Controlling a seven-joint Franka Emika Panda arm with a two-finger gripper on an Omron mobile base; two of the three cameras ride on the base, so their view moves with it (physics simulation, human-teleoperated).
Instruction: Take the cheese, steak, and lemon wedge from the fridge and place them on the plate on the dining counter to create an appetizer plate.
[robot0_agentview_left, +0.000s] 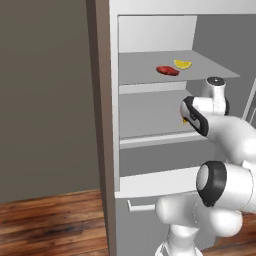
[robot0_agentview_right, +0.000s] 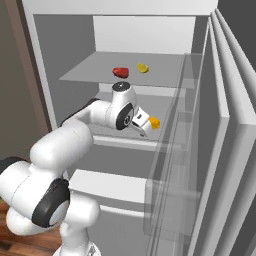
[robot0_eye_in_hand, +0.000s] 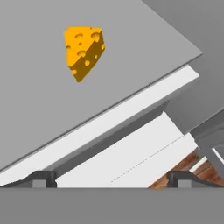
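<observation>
- The gripper (robot0_agentview_right: 146, 129) reaches into the open fridge (robot0_agentview_left: 150, 107) at the level of the middle shelf (robot0_eye_in_hand: 39, 100), its fingers pointing toward the right side of the cabinet.
- In the hand view the two fingertips (robot0_eye_in_hand: 41, 178) stand wide apart at the bottom edge, with nothing between them (spread, and holding nothing).
- The cheese (robot0_eye_in_hand: 83, 51) lies on the middle shelf ahead of the gripper, well clear of both tips in the hand view; in the right base view it shows as an orange-yellow chunk just beyond the fingers, at the gripper's far end.
- From the left base view only a sliver of the cheese shows beside the hand, the rest hidden by the wrist.
- The steak (robot0_agentview_right: 120, 72) lies on the upper shelf (robot0_agentview_left: 160, 67), above the gripper and further back.
- The lemon (robot0_agentview_right: 143, 68) lies on the same upper shelf, just beside the steak, also above the gripper.
- The open door (robot0_agentview_right: 220, 150) stands off to the gripper's right, clear bins along its inner face.
- Below the gripper sit the white shelf edge and the drawer (robot0_agentview_left: 150, 187) with its bar handle.
- A strip of wood floor (robot0_eye_in_hand: 186, 164) shows past the shelf edge, below the gripper.
</observation>
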